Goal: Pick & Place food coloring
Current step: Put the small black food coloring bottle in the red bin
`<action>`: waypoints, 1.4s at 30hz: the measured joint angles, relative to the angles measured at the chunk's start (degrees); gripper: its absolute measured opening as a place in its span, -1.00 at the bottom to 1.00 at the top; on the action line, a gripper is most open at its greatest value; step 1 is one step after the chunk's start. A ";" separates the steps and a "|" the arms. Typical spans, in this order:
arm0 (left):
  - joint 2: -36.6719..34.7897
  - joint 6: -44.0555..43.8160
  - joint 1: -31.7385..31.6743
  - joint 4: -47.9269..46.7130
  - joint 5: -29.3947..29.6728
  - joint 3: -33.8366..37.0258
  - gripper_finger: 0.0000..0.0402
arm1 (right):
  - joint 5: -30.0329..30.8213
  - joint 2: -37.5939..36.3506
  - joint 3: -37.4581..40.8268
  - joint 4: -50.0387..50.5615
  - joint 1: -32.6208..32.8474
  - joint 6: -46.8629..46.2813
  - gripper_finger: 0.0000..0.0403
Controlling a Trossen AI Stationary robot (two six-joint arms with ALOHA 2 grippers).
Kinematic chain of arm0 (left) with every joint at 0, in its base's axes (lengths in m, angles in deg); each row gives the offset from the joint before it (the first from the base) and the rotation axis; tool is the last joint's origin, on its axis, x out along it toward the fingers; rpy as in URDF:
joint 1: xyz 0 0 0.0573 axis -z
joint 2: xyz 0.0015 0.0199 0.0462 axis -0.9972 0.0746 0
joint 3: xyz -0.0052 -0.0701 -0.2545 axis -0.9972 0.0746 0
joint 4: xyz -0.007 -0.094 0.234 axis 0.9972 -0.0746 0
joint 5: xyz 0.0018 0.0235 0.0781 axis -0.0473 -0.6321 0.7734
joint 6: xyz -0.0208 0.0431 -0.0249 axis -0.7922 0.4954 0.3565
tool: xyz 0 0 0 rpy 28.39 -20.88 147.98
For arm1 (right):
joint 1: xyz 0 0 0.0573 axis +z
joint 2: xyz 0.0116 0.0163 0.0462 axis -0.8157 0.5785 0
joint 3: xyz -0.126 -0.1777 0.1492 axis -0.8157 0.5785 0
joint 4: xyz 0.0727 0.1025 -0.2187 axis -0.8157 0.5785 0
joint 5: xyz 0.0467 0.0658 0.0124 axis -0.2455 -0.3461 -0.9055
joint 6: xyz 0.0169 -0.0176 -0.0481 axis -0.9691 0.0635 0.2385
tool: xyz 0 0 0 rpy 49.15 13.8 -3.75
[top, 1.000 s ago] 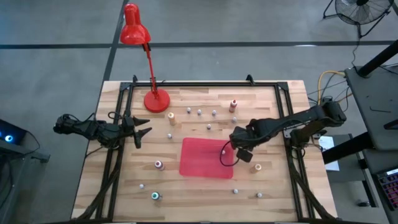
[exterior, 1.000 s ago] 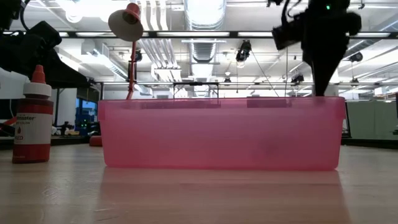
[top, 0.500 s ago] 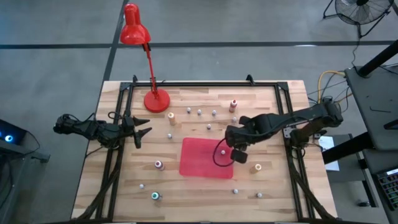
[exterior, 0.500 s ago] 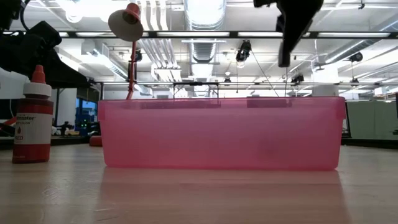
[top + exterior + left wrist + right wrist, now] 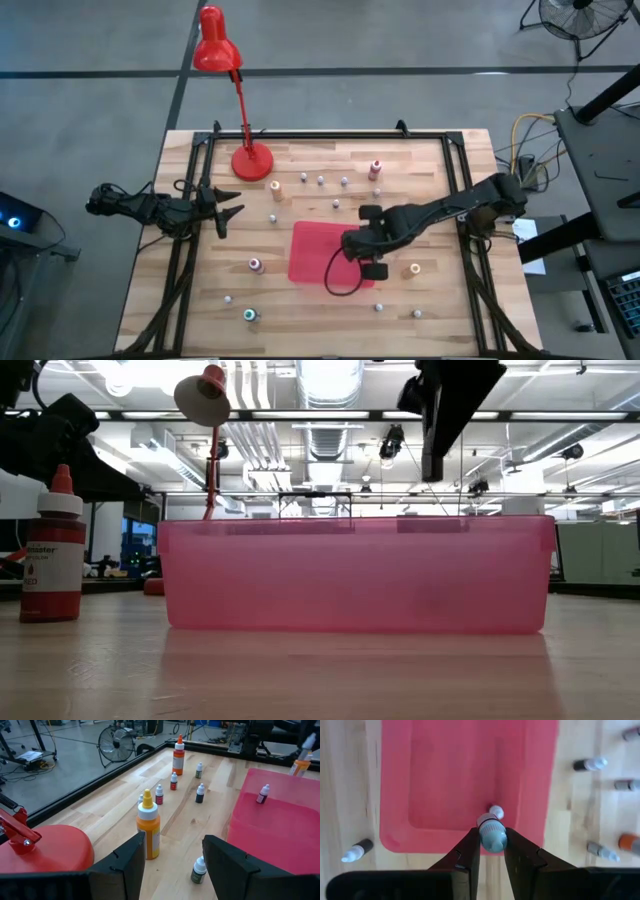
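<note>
High view, left to right: the left gripper (image 5: 232, 212) waits at the table's left edge, mid-frame, fingers spread apart and holding nothing. Small food coloring bottles (image 5: 320, 180) lie scattered over the wooden table (image 5: 440, 300) around the pink tray (image 5: 315, 255) at centre. Over the tray's right part hangs the right gripper (image 5: 350, 243); its wrist view shows the fingers clamped on a blue-capped bottle (image 5: 492, 834) above the tray, with a white-capped bottle (image 5: 495, 812) already inside.

Pink bin (image 5: 318, 252), red lamp (image 5: 217, 45), teal-capped bottle (image 5: 492, 833).
</note>
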 joint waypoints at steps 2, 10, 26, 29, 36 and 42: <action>-0.01 0.01 0.01 -0.02 -0.02 0.00 -0.15 | 0.03 1.29 -0.24 -0.35 0.49 2.36 -0.67; -0.01 0.01 0.00 -0.01 0.00 0.01 -0.15 | 0.06 5.27 -1.06 -5.17 0.86 13.56 -0.67; 0.00 0.01 0.01 0.00 -0.02 0.01 -0.15 | 0.09 9.74 3.82 -10.34 -1.17 26.67 -0.67; 0.05 0.02 0.01 -0.01 -0.01 0.01 -0.15 | 0.08 8.26 6.80 -11.58 -1.66 26.64 -0.67; 0.09 0.02 0.00 -0.01 0.00 0.00 -0.15 | -0.30 6.15 10.68 -16.20 -1.90 27.05 -0.67; 0.09 0.02 0.01 0.00 0.00 0.00 -0.15 | -0.38 6.15 12.50 -17.28 -2.37 27.35 -0.67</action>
